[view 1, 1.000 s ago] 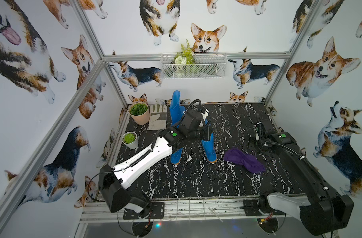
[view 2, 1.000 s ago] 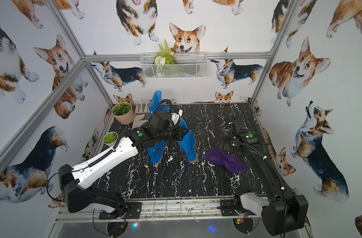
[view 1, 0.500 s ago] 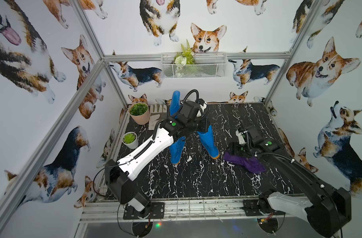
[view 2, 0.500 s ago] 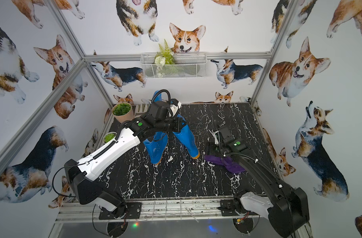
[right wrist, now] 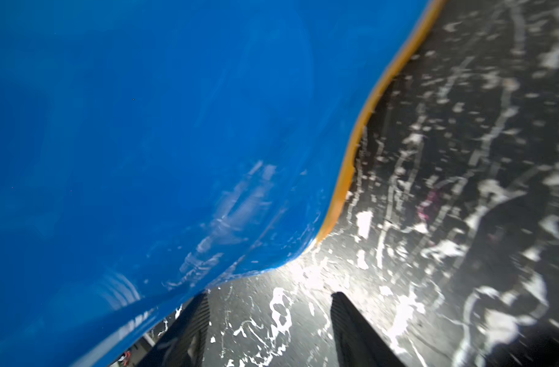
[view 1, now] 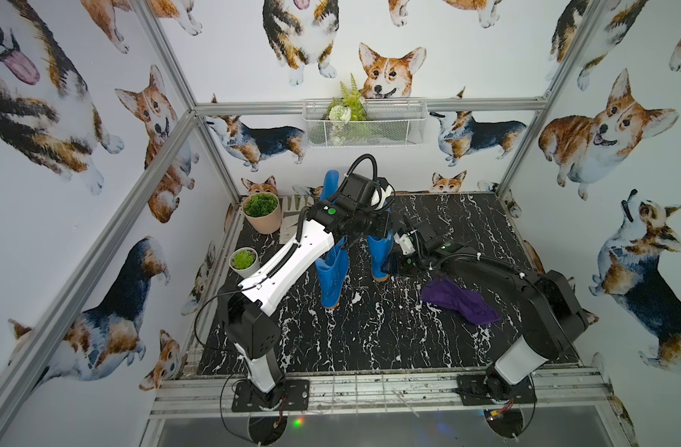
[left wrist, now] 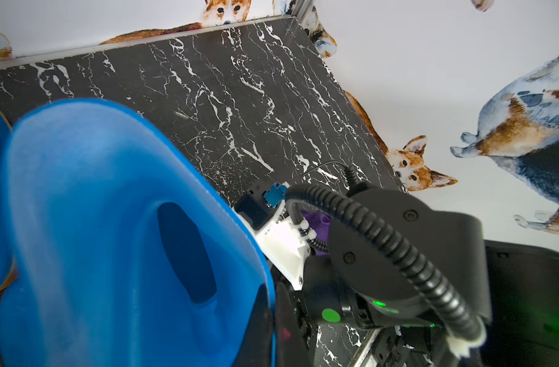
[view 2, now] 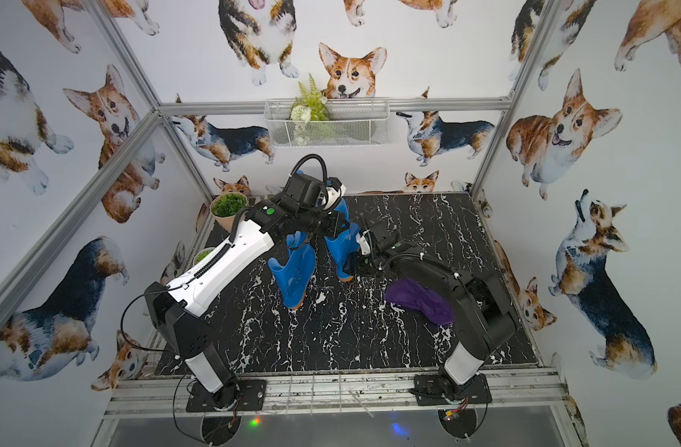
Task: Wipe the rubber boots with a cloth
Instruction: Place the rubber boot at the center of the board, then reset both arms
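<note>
Three blue boots [view 1: 333, 280] on my worktop [view 1: 369, 333]: one by back wall, one central, third pinched at its rim by left end effector [view 1: 382, 232]. Purple cloth [view 1: 459, 300] lies loose under right arm. Right end effector [right wrist: 268, 295] spread, empty, beside third boot's foot.

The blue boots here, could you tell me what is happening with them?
The left hand is shut on the top of one boot, holding it roughly upright. The right hand, open and empty, sits by that boot's foot. The purple cloth lies loose on the table, not picked up, so no wiping is under way. A second boot and a third boot are nearby.
</note>
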